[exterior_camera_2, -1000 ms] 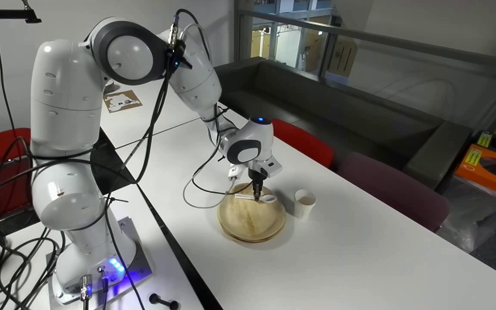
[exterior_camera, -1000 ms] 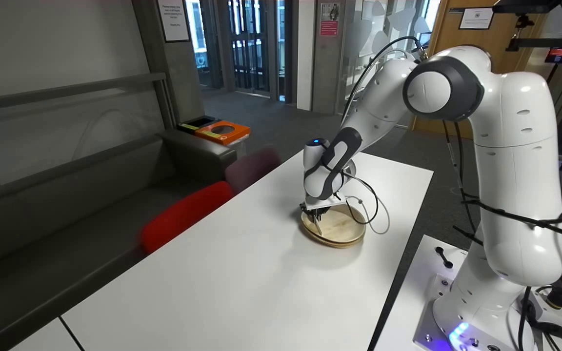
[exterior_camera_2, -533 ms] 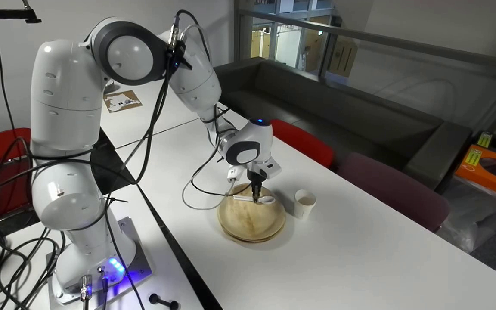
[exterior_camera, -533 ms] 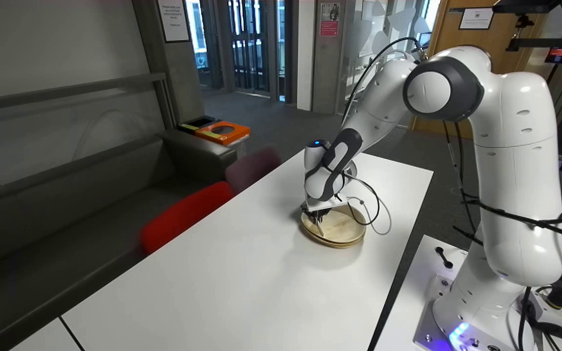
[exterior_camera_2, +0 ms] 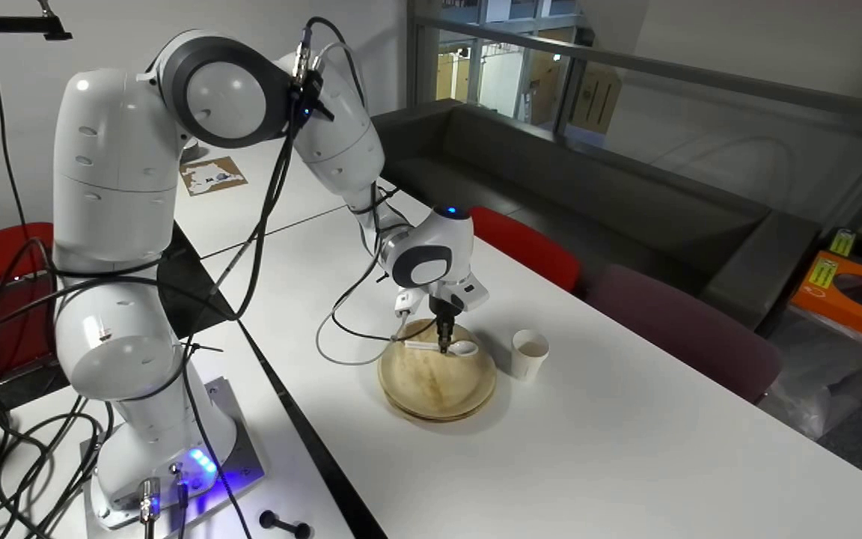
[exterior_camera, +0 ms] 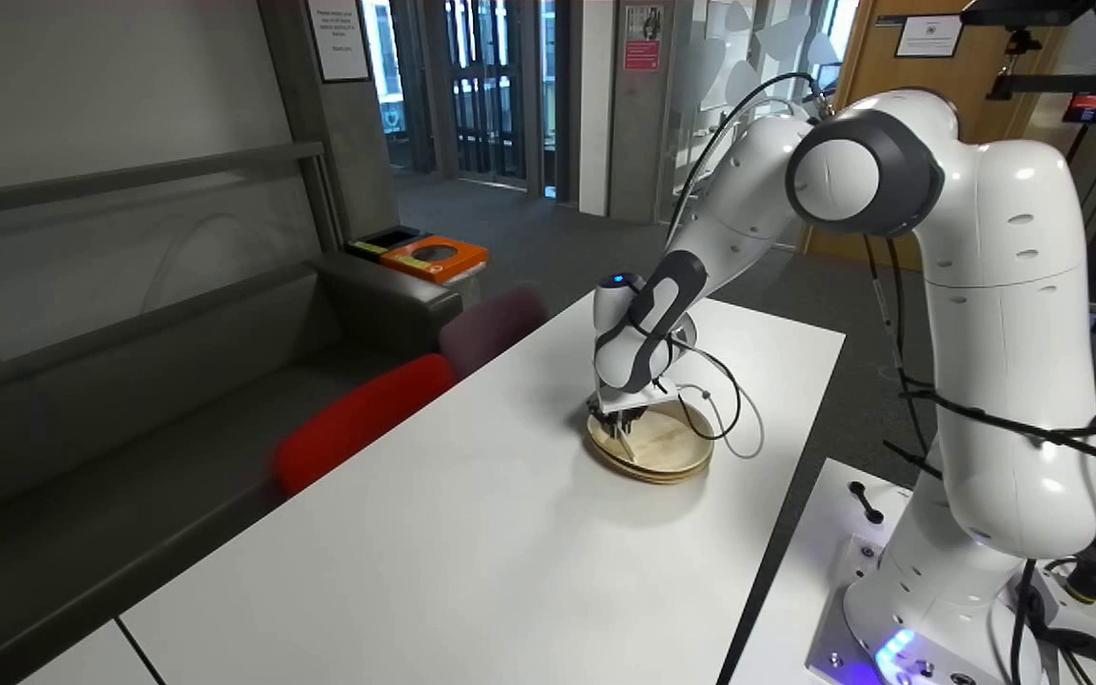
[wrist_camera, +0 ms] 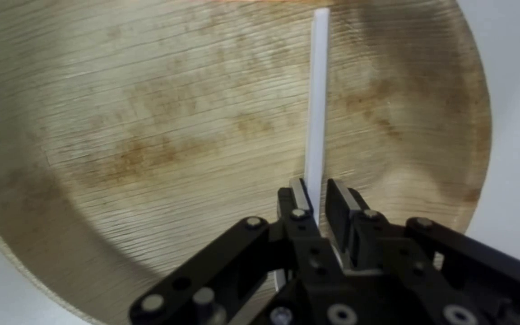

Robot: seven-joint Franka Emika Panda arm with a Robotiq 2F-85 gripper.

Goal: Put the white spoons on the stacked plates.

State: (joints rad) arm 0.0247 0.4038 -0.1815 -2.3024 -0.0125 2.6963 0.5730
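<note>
A white spoon lies on the top plate of the stacked round wooden plates. Its handle also shows in an exterior view and in the wrist view. The plates show there too, as a stack and as the top plate close up. My gripper is low over the plate, its fingers apart on either side of the handle. The handle is close to one finger, with a gap to the other. Most of the bowl is hidden under the gripper in the wrist view. No second spoon shows.
A white paper cup stands on the white table beside the plates. Loose cables hang from the wrist and loop over the tabletop near the plates. A red chair and a purple chair stand at the table's edge.
Since one second ago, the gripper and spoon have shifted very slightly over the plate. Over the last half second almost nothing moves; the fingers look slightly further apart. Plates and cup are unmoved.
</note>
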